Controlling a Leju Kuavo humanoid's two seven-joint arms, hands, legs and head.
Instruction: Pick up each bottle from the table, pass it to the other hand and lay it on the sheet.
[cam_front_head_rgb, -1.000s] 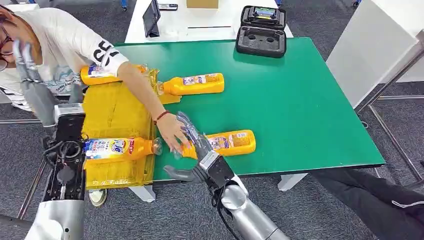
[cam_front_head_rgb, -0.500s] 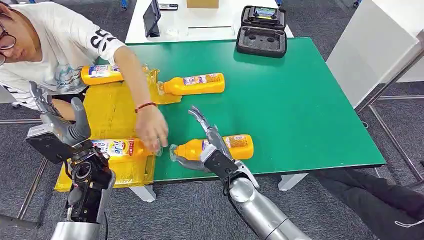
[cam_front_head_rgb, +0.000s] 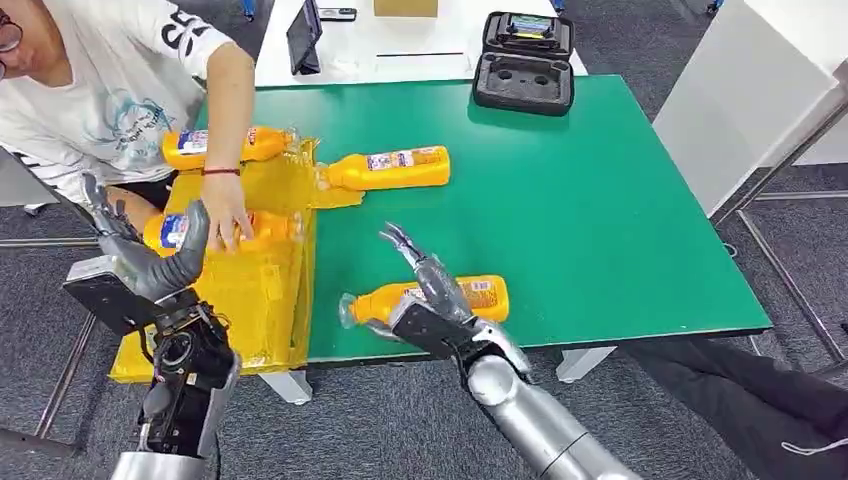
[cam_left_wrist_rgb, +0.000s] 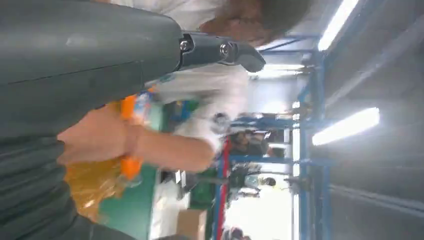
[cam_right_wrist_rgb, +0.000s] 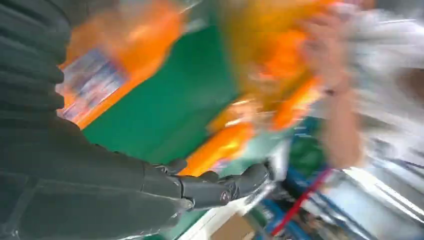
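Bottle (cam_front_head_rgb: 440, 296) flat, lengthwise across table (cam_front_head_rgb: 600, 220), cap leftward.

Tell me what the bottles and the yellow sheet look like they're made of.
The bottles, like the one by the right hand, look like glossy orange plastic with printed labels. The sheet looks like thin crinkly yellow plastic film, judging by its wrinkles and shine.

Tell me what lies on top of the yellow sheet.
Two orange bottles lie on the yellow sheet; a person's hand rests on the nearer one. The left hand hides part of it.
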